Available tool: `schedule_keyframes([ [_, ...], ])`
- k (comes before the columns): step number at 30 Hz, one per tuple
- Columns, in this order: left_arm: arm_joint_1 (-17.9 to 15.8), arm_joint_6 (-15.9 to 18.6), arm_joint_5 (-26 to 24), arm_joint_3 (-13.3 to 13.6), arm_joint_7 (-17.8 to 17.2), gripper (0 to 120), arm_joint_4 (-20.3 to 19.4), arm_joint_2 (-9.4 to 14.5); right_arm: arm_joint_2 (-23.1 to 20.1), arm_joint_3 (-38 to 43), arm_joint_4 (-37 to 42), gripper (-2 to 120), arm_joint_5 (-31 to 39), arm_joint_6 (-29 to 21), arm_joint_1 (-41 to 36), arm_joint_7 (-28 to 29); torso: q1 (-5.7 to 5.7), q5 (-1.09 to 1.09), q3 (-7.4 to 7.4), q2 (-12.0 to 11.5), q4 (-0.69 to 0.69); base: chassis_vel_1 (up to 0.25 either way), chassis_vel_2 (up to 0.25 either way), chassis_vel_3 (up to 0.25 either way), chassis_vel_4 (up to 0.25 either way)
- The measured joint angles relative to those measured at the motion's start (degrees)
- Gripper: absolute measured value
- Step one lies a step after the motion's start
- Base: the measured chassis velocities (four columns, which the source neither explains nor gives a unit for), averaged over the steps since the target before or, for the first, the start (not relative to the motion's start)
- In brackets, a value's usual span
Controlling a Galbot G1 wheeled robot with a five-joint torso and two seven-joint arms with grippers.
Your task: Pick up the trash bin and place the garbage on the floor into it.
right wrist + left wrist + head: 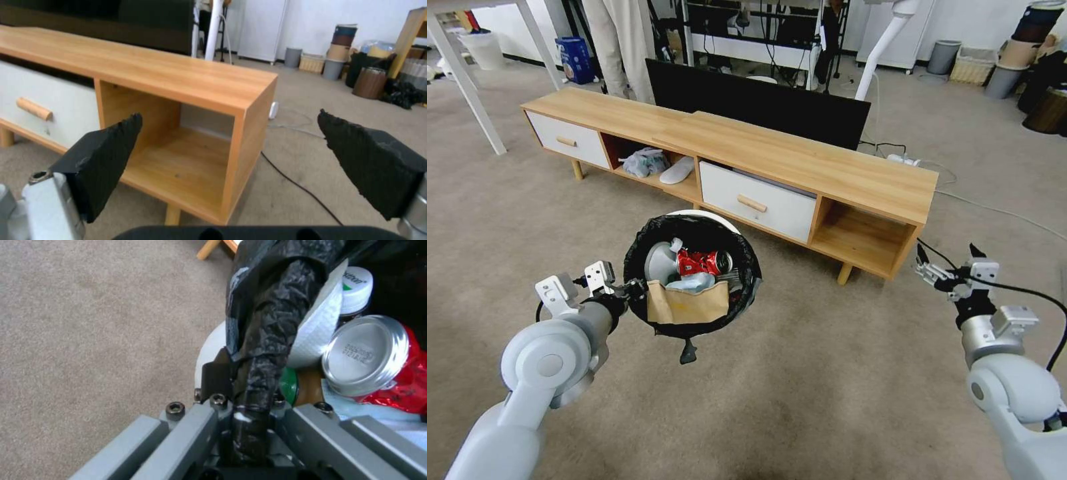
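Bin, trash (692, 275): small, round, white, lined with crinkly black bag, knotted tail dangling below; hanging above the floor (800, 387), in front of the wooden cabinet (800, 160). Left gripper (635, 291) is clamping the rim (249, 396), liner pinched between its fingers. Likely light and rigid; the liner looks slippery, so the rim is the soundest hold. Garbage (697, 280) is sitting inside: red can (367, 355), brown paper bag, tissue, bottle. Right gripper (229, 146) is hovering with jaws spread wide, holding nothing, beside the cabinet's open end.
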Motion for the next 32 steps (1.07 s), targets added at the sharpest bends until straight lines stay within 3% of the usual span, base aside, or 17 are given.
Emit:
schedule_keyframes([
  [10,-0.05,0.0,0.48,0.58,0.09,0,0.66,-0.21,3.24,-0.72,-1.79,100,-2.03,1.41,0.59,-0.62,0.0,-0.01,0.01,0.0,0.0,0.0,0.0,0.0,0.0],
  [32,-0.61,-0.01,0.6,0.62,0.67,0,1.17,-0.2,4.49,0.64,-1.89,100,-1.97,1.79,0.91,-0.56,0.0,0.0,0.01,0.0,0.0,0.0,0.0,0.0,0.0],
])
